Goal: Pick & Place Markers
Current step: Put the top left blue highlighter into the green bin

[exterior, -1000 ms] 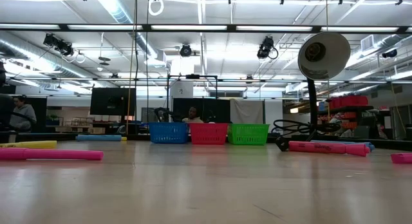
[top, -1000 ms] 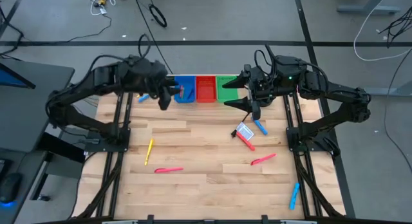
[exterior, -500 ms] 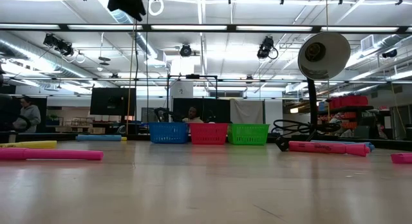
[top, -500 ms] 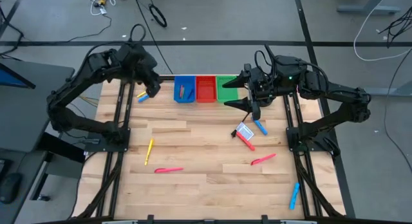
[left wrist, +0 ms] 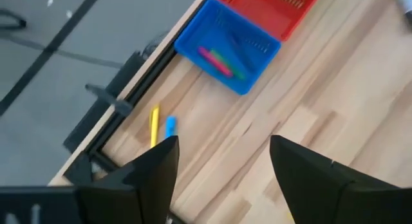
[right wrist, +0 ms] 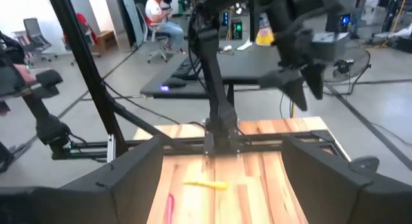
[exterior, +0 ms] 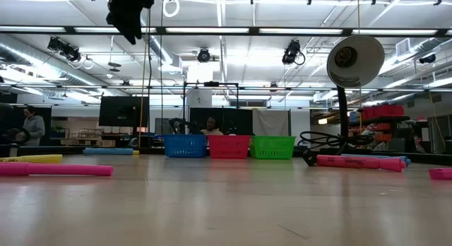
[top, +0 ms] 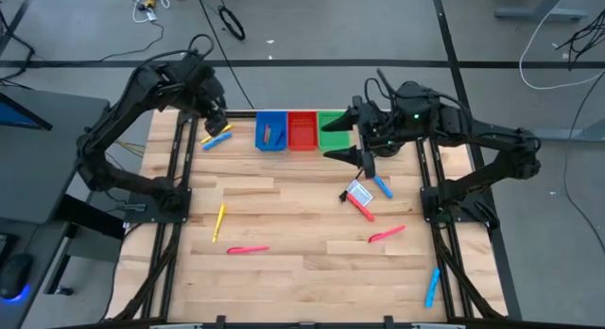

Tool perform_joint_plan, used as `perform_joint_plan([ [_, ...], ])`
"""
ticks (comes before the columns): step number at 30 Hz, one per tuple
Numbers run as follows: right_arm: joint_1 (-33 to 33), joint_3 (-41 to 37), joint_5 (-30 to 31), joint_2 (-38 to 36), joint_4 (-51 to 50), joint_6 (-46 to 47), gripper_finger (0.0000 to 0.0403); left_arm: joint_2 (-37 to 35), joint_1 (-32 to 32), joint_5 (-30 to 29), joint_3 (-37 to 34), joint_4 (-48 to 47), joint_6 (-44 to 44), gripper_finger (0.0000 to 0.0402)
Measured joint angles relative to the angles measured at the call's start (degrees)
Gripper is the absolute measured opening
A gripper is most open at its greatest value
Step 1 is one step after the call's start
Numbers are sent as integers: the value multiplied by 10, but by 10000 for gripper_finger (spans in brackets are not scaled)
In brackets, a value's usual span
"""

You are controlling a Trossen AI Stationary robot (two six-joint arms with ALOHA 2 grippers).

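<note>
Markers lie scattered on the wooden table: a yellow one [top: 219, 221], pink ones [top: 248, 250] [top: 387, 233], a red one [top: 362, 208], blue ones [top: 382, 186] [top: 432, 286]. A yellow marker [left wrist: 154, 124] and a blue marker [left wrist: 170, 126] lie side by side at the far left. A pink and a green marker [left wrist: 219, 62] lie in the blue bin [top: 270, 132]. My left gripper [top: 216, 121] is open and empty, above the far-left pair; it also shows in its wrist view [left wrist: 222, 166]. My right gripper [top: 344, 142] is open and empty, by the green bin [top: 332, 130].
The blue bin, a red bin [top: 302, 130] and the green bin stand in a row at the table's far edge. A small white-and-blue card [top: 358, 192] lies by the red marker. A person [exterior: 28, 126] stands in the room beyond.
My left gripper has gone from beside the blue bin toward the table's far-left corner, ending above the yellow and blue pair. My right gripper has edged a little toward the table's left. The markers on the table have stayed in place.
</note>
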Motion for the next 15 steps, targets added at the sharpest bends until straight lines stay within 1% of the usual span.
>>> perform_joint_plan([
  [8,0,0,-1,9,-1,-14,317,69,54,-8,-5,-37,40,252],
  [11,0,0,-1,10,-2,-19,317,84,72,-8,-27,-37,56,252],
  [15,0,0,0,10,-2,-19,317,87,100,2,-89,-11,57,252],
])
